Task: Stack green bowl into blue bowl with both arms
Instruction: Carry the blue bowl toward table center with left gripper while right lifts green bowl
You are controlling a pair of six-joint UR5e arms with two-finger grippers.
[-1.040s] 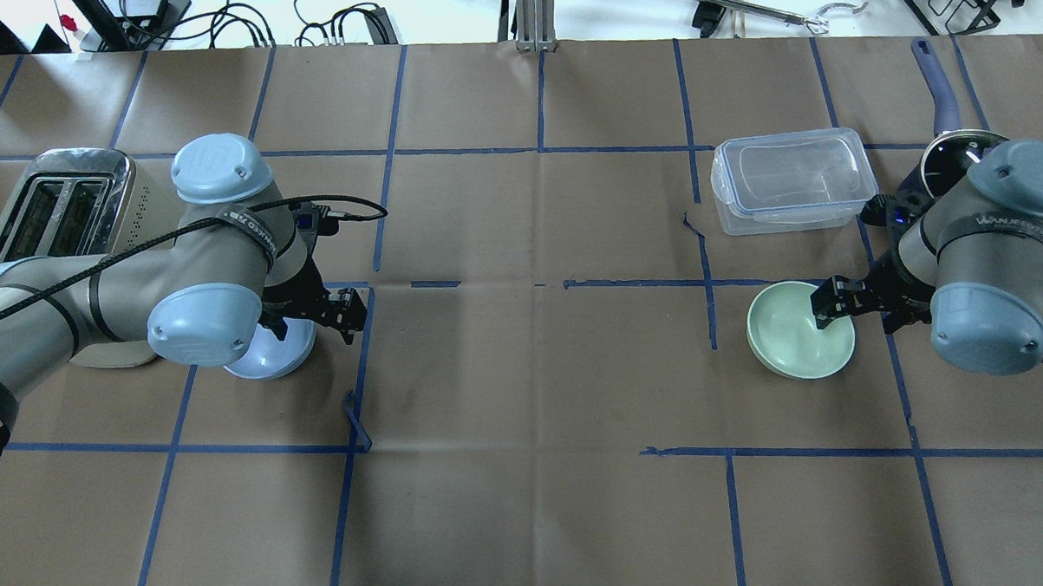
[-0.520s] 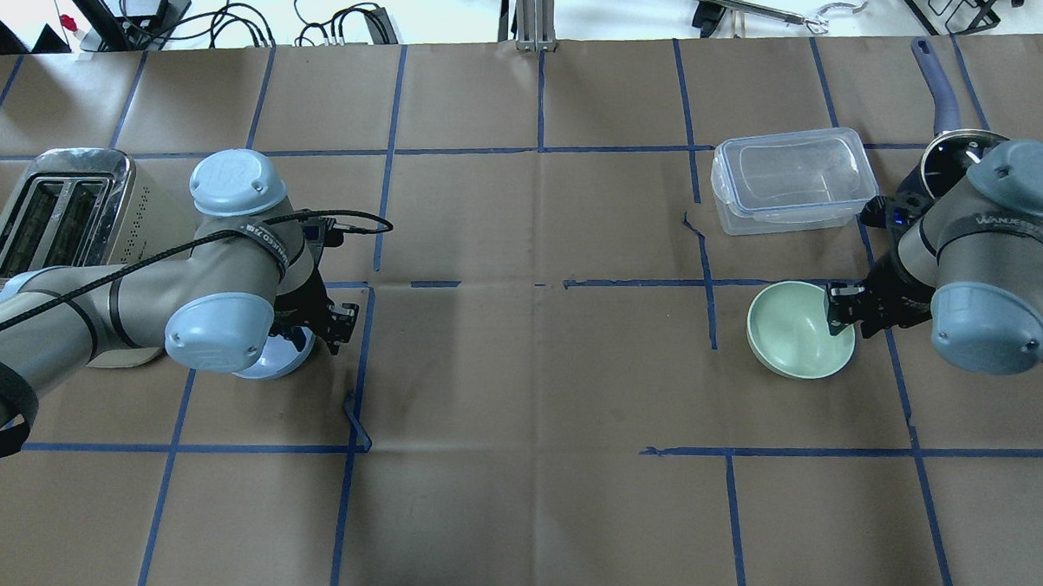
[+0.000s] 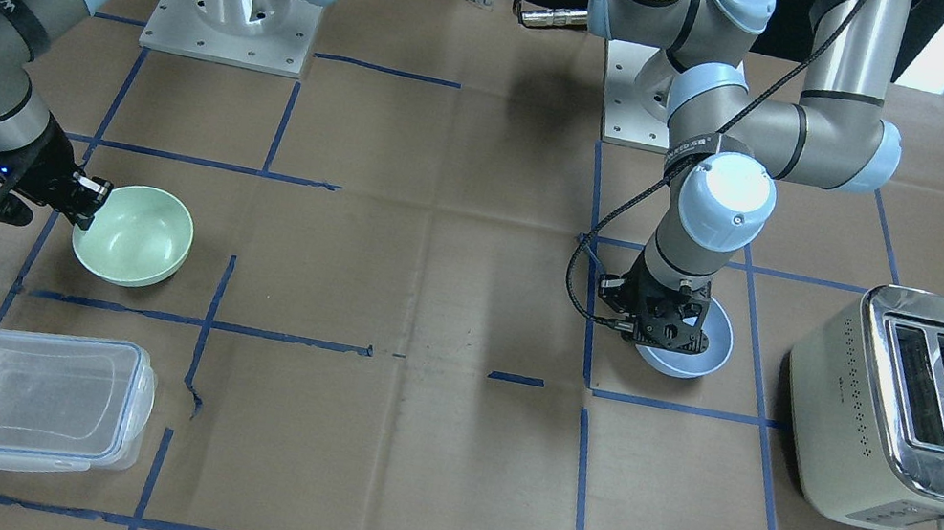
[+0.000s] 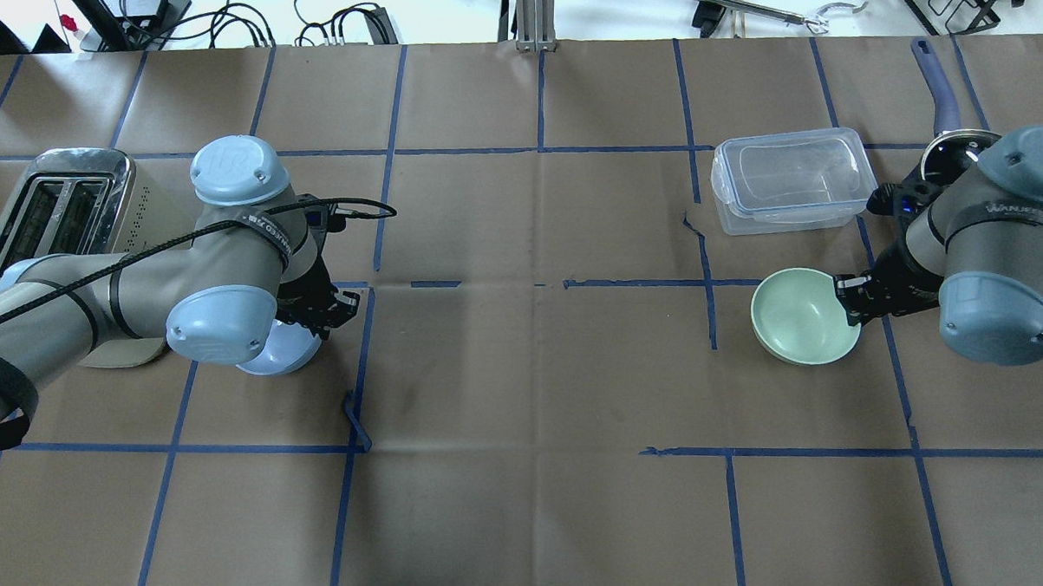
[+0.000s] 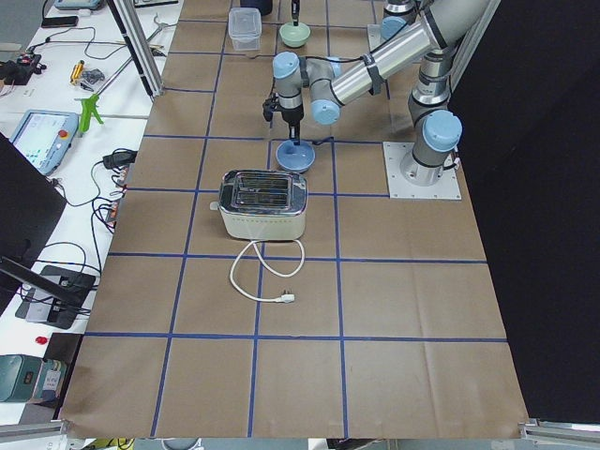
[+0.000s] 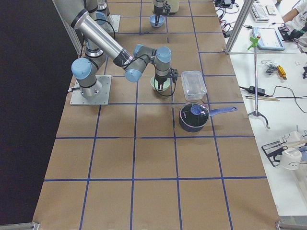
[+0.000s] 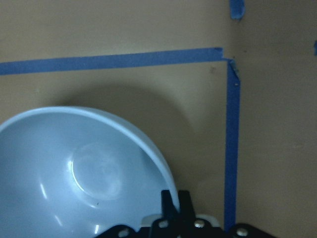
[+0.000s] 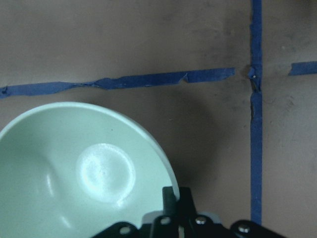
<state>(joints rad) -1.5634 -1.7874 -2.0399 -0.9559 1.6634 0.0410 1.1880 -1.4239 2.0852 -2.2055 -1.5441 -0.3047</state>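
The pale green bowl (image 4: pixel 800 318) sits right of centre in the top view, left of centre in the front view (image 3: pixel 137 237) and right wrist view (image 8: pixel 84 173). My right gripper (image 4: pixel 847 297) is shut on its near-right rim, one finger inside and one outside (image 8: pixel 173 197). The bowl still rests on the table. The pale blue bowl (image 4: pixel 287 354) is at the left beside the toaster, mostly hidden under my left arm; it shows in the front view (image 3: pixel 710 344) and left wrist view (image 7: pixel 89 173). My left gripper (image 4: pixel 332 308) is shut on its rim (image 7: pixel 173 201).
A cream and chrome toaster (image 4: pixel 56 216) stands close left of the blue bowl. A clear lidded container (image 4: pixel 790 181) lies just beyond the green bowl. A dark saucepan (image 4: pixel 951 156) is at the far right. Brown paper with blue tape lines lies between the bowls.
Both grippers closed from open onto the bowl rims. The green bowl shifted slightly away from the robot. The left arm's wrist moved a little over the blue bowl.
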